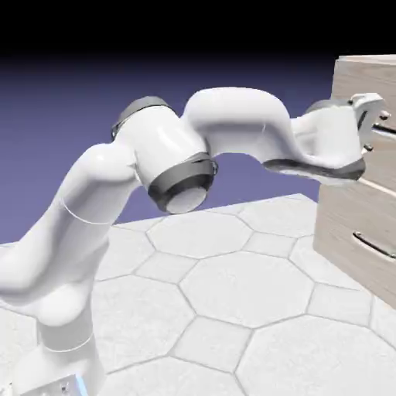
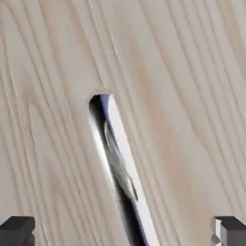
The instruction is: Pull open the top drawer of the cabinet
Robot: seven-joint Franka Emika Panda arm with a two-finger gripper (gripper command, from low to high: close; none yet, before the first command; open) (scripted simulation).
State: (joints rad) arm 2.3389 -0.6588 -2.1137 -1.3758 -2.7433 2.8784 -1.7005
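Between the wide-apart tips of the empty pincer [image 2: 123, 231] runs the top drawer's bar handle [image 2: 120, 166], ungripped, the drawer apparently shut, so closing and pulling remain

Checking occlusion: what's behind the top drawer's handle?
Behind the handle, pale wood-grain drawer front shows on both sides; the strip directly behind the bar is covered.
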